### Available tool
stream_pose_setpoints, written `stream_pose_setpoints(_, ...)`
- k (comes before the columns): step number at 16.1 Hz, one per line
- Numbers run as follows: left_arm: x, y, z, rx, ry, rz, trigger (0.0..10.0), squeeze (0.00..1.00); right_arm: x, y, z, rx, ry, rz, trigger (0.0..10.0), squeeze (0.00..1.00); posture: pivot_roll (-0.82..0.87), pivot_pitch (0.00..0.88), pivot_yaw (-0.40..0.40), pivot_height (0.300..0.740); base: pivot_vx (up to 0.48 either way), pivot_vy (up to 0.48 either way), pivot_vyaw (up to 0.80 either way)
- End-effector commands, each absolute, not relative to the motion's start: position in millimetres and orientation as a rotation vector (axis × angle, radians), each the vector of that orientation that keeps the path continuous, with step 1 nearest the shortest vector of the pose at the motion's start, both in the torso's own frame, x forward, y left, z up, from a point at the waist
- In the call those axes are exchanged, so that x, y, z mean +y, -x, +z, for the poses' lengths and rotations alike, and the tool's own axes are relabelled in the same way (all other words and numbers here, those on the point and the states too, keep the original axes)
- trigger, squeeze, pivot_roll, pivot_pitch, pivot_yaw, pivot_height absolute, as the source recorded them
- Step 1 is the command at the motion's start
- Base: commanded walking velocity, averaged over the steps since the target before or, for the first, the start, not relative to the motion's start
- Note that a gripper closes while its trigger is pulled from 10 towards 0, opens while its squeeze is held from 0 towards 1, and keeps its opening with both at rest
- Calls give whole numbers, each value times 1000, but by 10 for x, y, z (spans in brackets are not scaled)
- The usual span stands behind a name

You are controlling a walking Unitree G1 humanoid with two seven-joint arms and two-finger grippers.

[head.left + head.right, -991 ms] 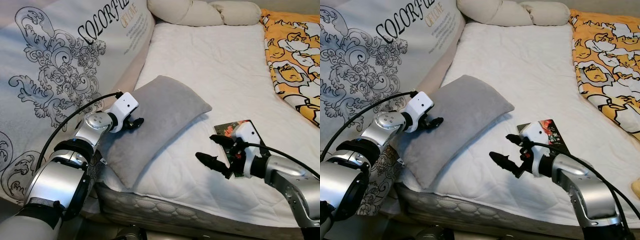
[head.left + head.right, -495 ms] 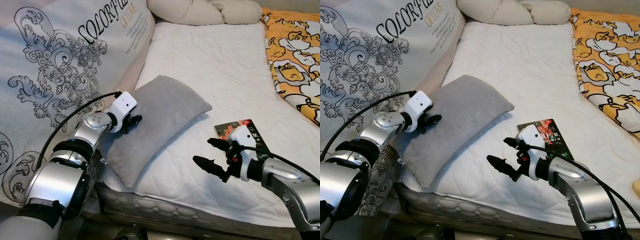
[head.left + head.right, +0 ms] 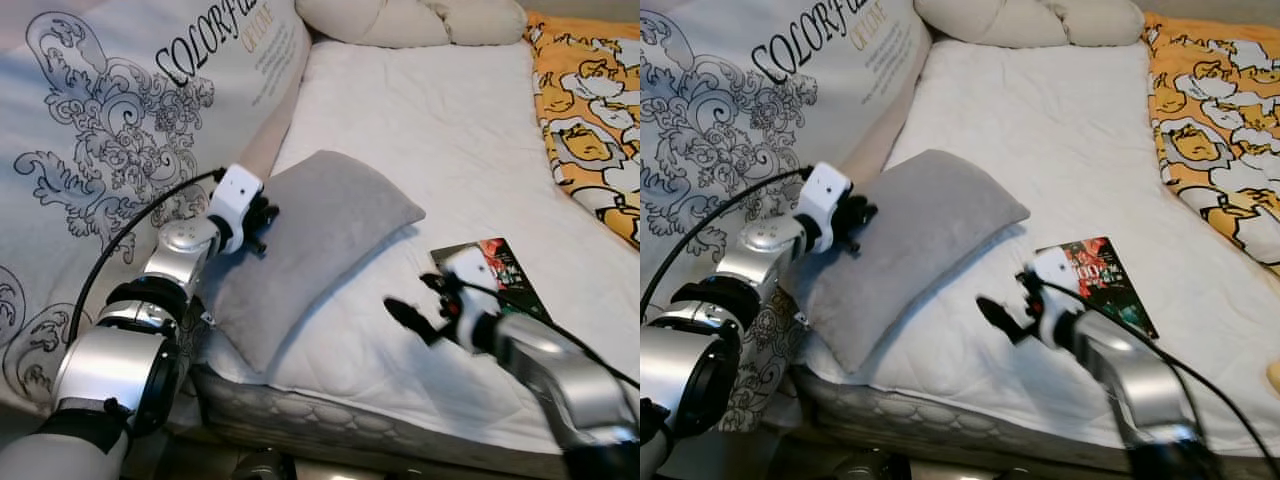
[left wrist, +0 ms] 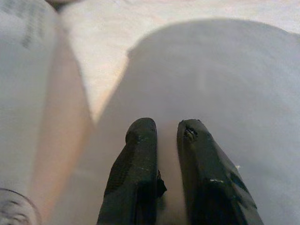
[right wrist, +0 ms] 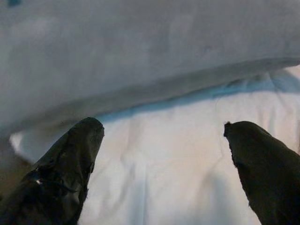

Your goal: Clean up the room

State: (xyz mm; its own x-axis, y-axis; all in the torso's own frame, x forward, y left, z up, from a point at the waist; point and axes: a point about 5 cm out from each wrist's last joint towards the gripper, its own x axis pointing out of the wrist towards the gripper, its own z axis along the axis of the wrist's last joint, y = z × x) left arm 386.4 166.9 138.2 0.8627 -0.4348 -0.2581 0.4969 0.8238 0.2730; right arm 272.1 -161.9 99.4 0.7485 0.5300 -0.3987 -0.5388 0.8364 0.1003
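L gripper point(image 3: 262, 218) sits at the near-left edge of the grey pillow point(image 3: 320, 235). In the left wrist view its two black fingers point(image 4: 136, 173) are nearly together w/ a small gap and nothing pinched between them — so just over the pillow point(image 4: 215, 103).

R gripper point(image 3: 420, 308) is out over the white mattress sheet point(image 3: 430, 130), just off the pillow's near-right side, blurred in the eye views. In the right wrist view its fingers point(image 5: 70, 164) are spread wide, nothing between them but sheet; the pillow edge point(image 5: 140, 70) runs across just ahead. Not touching anything that I can tell.

Pillow lies diagonal on the bed's front-left corner, one end hanging slightly over the mattress edge point(image 3: 300, 410).

Writing: large bedding/cover point(image 3: 110, 140) on the robot's left w/ grey scroll ornament, big black letters "COLORFUL" cut off at the frame top, smaller orange line below it — too small to read, then a block of tiny text, unreadable. Booklet point(image 3: 1100, 282) w/ dark cover and red artwork lies flat on the sheet just behind the R gripper; white digits look like "100", rest unreadable.

Further out: cream pillows point(image 3: 400, 20) at the head of the bed; orange blanket w/ white cartoon figures point(image 3: 590, 110) along the far right side.
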Motion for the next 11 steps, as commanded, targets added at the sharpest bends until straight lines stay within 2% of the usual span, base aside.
stream_pose_setpoints(1,1665,-3916,1517,130,-333,-464,0,0,-1626,-2766,944,443,25,532,10000,0,3,62,73,740,0,0,0)
stream_pose_setpoints(5,1626,-3957,1681,84,-270,-505,0,0,-1458,-2869,946,410,-19,535,10000,0,27,59,68,740,0,0,0)
stream_pose_setpoints(6,1668,-3939,1633,114,-316,-511,0,0,-1411,-2893,970,395,-52,537,10000,0,27,54,72,740,0,0,0)
stream_pose_setpoints(8,1878,-3922,1552,179,-343,-399,78,0,-1367,-2891,978,391,-72,544,10000,0,19,48,81,740,0,0,0)
stream_pose_setpoints(9,2074,-3900,1534,206,-401,-308,10000,0,-1374,-2864,965,393,-67,547,10000,0,15,41,89,740,0,0,0)
stream_pose_setpoints(10,2219,-3861,1527,221,-383,-280,10000,0,-1409,-2836,949,393,-66,543,10000,0,12,35,92,740,0,0,0)
stream_pose_setpoints(11,2329,-3771,1499,242,-370,-337,10000,0,-1480,-2811,940,398,-61,530,10000,0,11,31,92,740,0,0,0)
